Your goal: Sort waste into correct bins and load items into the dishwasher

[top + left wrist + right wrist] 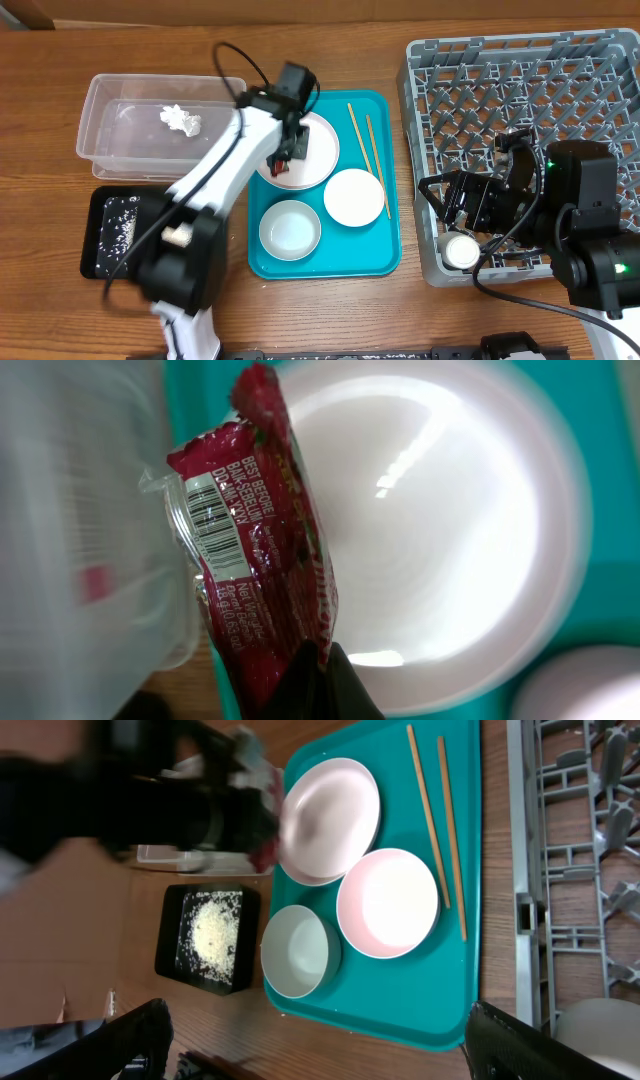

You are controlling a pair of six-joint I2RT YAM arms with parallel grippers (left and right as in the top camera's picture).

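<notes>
- Sitting off to the left of the left gripper (pixel 320 685) is the clear tub (pixel 95 120). A small white tissue wad (pixel 181 120) lies inside it.
- The black tray (pixel 92 235) is also on that side, closer to the arm's base. White rice grains (pixel 122 222) lie in it.
- The left gripper is pinching one end of the red wrapper (pixel 255 550). The rest of the wrapper sticks out past the fingertips, over the edge of the big white plate (pixel 450 540).
- I think the wrapper is very light, thin and crinkly. It bends and can slip, so a firm pinch on a bunched end like this one looks best.
- To me, the job now is to carry it left and drop it in a bin.
- Two white bowls (pixel 290 228) (pixel 354 197) sit on the teal tray (pixel 390 255), to the right of the left gripper.
- These dishes look hard, smooth and easy to break. I would take each one by its rim.
- Two thin wooden chopsticks (pixel 370 160) lie side by side past the bowls. They look light and stiff and may roll, so I would grip them near the middle.
- The grey dish rack (pixel 520 80) is under the right arm.
- The right gripper (pixel 315 1020) is spread wide and holds nothing.
- A small white cup (pixel 462 250) sits in the rack, close beside that gripper.
</notes>
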